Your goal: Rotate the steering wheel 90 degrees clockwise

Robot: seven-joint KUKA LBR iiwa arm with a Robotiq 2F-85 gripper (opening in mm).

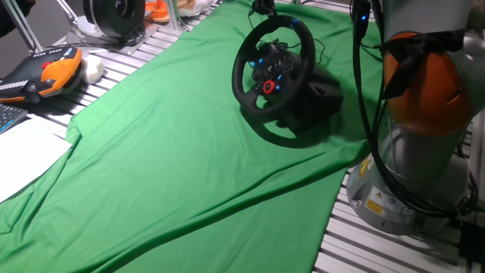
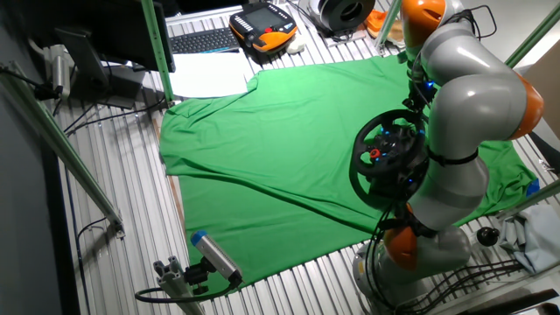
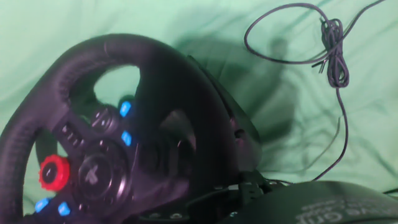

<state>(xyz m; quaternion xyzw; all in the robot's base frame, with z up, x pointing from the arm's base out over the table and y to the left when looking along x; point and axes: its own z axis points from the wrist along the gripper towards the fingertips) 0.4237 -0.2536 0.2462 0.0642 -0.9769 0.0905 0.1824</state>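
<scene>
Here's the steering wheel [image 1: 273, 76], black and thick-rimmed, sitting on the green cloth [image 1: 182, 159] toward the robot's end of the table, tilted back on its bulky black base [image 1: 318, 98]. Red knob [image 1: 269, 86] glowing low on the hub, blue lights [image 1: 265, 54] scattered around it. From the other fixed view the wheel [image 2: 385, 157] faces out across the cloth [image 2: 262, 149], tucked right in front of the grey-and-orange arm [image 2: 468, 96], which curls over and partly covers its far side.

Up close now in the hand view: the rim [image 3: 37, 118] fills the left half of the frame, red knob [image 3: 54, 172] at lower left, blue buttons [image 3: 125, 109] bright beside the hub, and a dark cable [image 3: 329, 56] looping loose over the cloth behind. The camera is close in front of the wheel (very tight quarters here). The gripper itself? Its fingers do not show clearly in any view, so whether it is spread or clamped on the rim cannot be told.

Out at the edges: an orange-and-black teach pendant [image 1: 45, 72] and white paper [image 1: 23, 152] off the cloth's corner, a keyboard [image 2: 203, 40] beyond it.
</scene>
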